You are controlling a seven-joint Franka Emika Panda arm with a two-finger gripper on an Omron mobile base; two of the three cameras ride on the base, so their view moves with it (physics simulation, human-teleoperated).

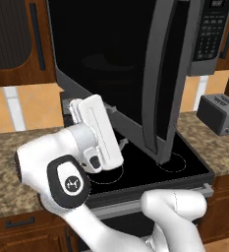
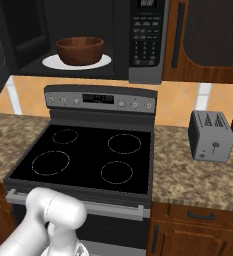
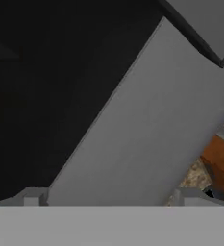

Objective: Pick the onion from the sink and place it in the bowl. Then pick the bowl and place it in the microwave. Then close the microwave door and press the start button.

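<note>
Left base view: microwave door (image 1: pixel 111 69) stands open, tool beside its lower edge.

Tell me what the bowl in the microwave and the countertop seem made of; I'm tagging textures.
The bowl looks like dark reddish-brown wood, smooth, with faint grain banding. The countertop looks like polished granite, judging by its brown and grey speckling. Both are rendered, so this is appearance only.

Black glass stovetop (image 2: pixel 88 152) between speckled granite counters (image 2: pixel 193 172); grey toaster (image 2: pixel 211 136) on right one.
</note>
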